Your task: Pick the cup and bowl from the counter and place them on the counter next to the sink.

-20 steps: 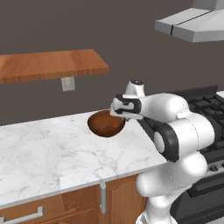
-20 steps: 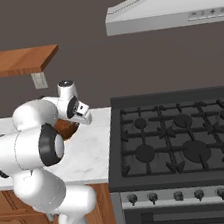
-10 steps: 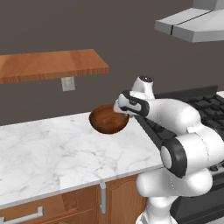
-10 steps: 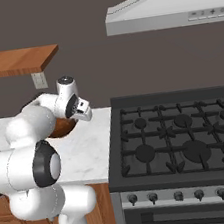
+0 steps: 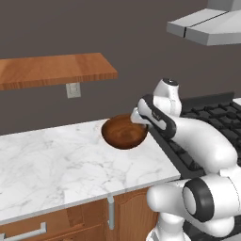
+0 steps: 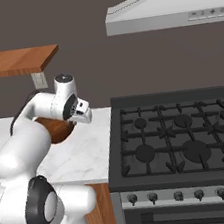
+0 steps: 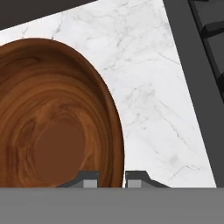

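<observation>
The dark brown wooden bowl (image 5: 124, 133) hangs a little above the white marble counter (image 5: 56, 164), near its right end beside the stove. My gripper (image 5: 137, 118) is shut on the bowl's right rim. In the hand view one fingertip sits inside the bowl (image 7: 52, 131) and the other outside, with the rim pinched in my gripper (image 7: 112, 180). From the right base view the bowl (image 6: 57, 130) shows partly behind my arm, under the gripper (image 6: 73, 121). The cup and the sink are out of view.
A black gas stove (image 6: 183, 139) adjoins the counter on the right, under a grey range hood (image 6: 170, 7). A wooden shelf (image 5: 52, 70) and a wall outlet (image 5: 73, 89) sit on the back wall. Brown cabinets (image 5: 84, 221) run below.
The bowl, held the whole time, has levelled out a little, and has shifted slightly right. My arm's elbow has swung forward and down.
</observation>
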Motion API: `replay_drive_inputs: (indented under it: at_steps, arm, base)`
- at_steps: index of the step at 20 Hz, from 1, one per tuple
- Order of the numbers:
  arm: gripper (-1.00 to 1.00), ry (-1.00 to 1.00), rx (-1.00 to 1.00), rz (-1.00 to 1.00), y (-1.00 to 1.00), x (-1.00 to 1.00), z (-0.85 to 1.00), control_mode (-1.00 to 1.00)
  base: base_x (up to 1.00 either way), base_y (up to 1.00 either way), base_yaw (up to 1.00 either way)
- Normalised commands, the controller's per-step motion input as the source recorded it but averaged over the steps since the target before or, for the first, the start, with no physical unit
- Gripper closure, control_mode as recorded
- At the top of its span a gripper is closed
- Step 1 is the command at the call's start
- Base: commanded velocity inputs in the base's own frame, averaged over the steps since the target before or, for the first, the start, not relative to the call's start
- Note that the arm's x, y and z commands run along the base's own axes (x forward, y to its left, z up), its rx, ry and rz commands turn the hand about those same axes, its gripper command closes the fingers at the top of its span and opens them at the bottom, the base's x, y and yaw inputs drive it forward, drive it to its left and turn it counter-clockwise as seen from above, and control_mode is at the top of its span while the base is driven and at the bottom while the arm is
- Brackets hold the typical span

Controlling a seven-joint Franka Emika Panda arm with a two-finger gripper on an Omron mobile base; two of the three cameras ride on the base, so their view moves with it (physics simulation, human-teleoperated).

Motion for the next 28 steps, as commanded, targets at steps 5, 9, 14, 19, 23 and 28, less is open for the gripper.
replay_drive_inputs:
  at_steps: [5,9,14,19,23,28]
  arm:
    - [1.0,0.0,0.0,0.03,-0.17,-0.33,0.0,-1.0]
    - [1.0,0.0,0.0,0.02,-0.12,-0.28,0.11,-1.0]
    - [1.0,0.01,0.0,0.02,-0.04,-0.12,0.08,-1.0]
    - [1.0,0.0,0.0,0.0,0.0,0.0,0.0,-1.0]
    - [1.0,0.0,0.0,0.0,0.0,0.0,0.0,-1.0]
    - [1.0,0.0,0.0,0.0,0.0,0.0,0.0,1.0]
  base:
    - [0.0,0.0,0.0]
    - [0.0,0.0,0.0]
    - [0.0,0.0,0.0]
    - [0.0,0.0,0.0]
    - [0.0,0.0,0.0]
    - [0.0,0.0,0.0]
